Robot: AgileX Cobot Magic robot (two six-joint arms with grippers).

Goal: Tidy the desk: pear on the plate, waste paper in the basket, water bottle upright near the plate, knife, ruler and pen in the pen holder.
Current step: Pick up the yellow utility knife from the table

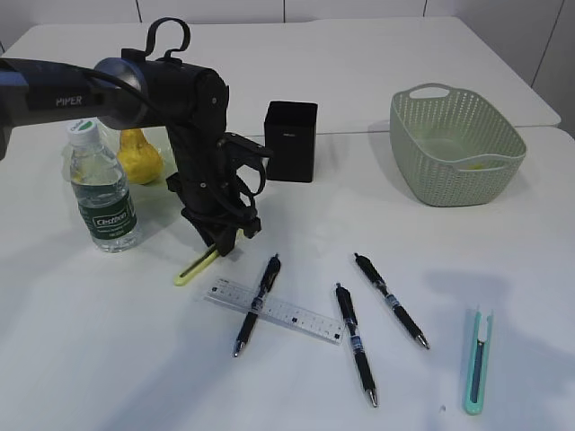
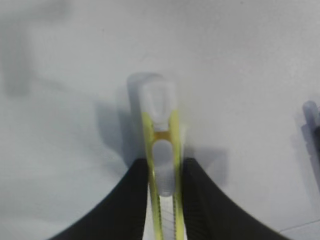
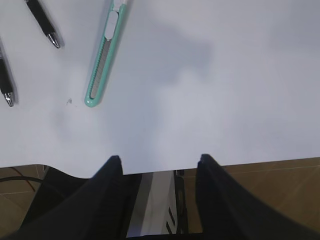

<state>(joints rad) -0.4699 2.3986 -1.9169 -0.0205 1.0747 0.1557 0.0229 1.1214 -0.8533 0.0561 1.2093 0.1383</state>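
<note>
My left gripper (image 1: 218, 241) is shut on a yellow-green utility knife (image 1: 196, 268). The knife lies flat on the table; the left wrist view shows it between the jaws (image 2: 162, 145). A teal utility knife (image 1: 478, 359) lies at the front right and also shows in the right wrist view (image 3: 104, 57). A clear ruler (image 1: 287, 312) lies under one of three black pens (image 1: 256, 303), (image 1: 356, 343), (image 1: 391, 299). The black pen holder (image 1: 290, 141) stands behind them. The water bottle (image 1: 101, 189) stands upright beside the yellow pear (image 1: 139, 157). My right gripper (image 3: 157, 165) is open and empty over the table's front edge.
A pale green woven basket (image 1: 456, 175) stands at the back right with something pale inside. The plate under the pear is hard to make out. A second white table stands behind. Floor and a cabinet show below the front edge (image 3: 160, 200).
</note>
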